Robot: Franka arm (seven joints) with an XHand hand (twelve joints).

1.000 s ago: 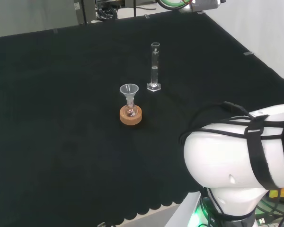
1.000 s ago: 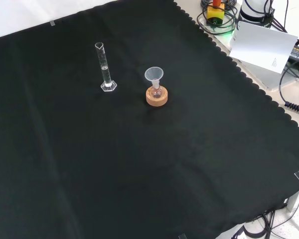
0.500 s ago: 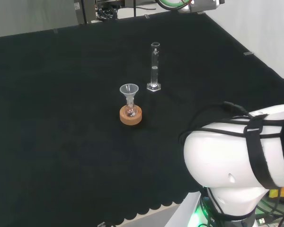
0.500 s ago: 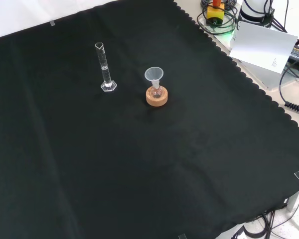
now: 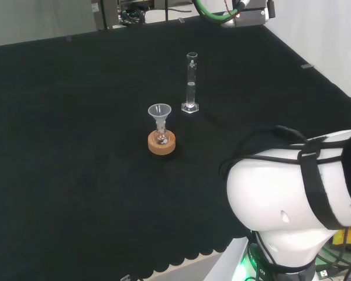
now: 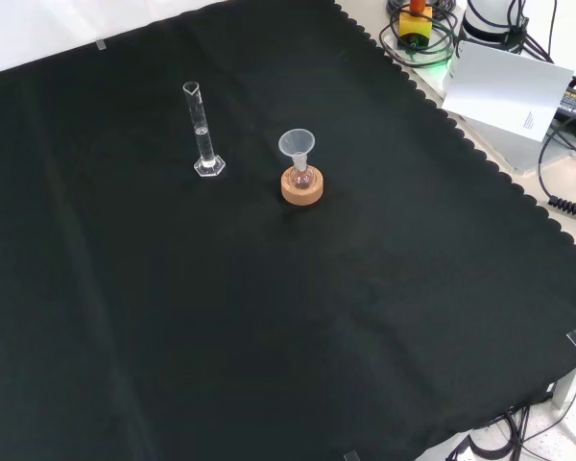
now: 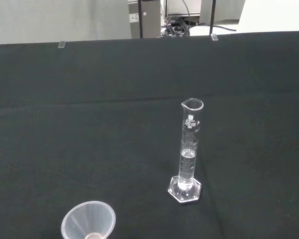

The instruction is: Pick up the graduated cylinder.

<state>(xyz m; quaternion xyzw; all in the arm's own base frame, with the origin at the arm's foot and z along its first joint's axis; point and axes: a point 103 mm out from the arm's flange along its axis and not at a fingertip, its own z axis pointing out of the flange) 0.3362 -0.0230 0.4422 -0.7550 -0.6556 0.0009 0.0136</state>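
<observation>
A tall clear graduated cylinder [image 5: 191, 82] stands upright on its hexagonal foot on the black cloth, in the front view [image 6: 203, 132] toward the upper left. The wrist view shows the cylinder [image 7: 188, 153] close, with a little clear liquid in its lower part. Beside it a small flask with a clear funnel [image 5: 159, 113] in its neck rests on a cork ring [image 5: 161, 143]; in the front view the funnel [image 6: 297, 146] and ring [image 6: 301, 185] stand right of the cylinder. The funnel's rim [image 7: 88, 225] also appears in the wrist view.
The arm's big white link [image 5: 292, 199] fills the lower right of the head view. In the front view the cloth's scalloped edge [image 6: 480, 158] runs down the right, with a white sheet [image 6: 507, 88] and cables beyond it.
The arm's white link has shifted slightly in the head view. The cylinder, funnel and cork ring have not moved.
</observation>
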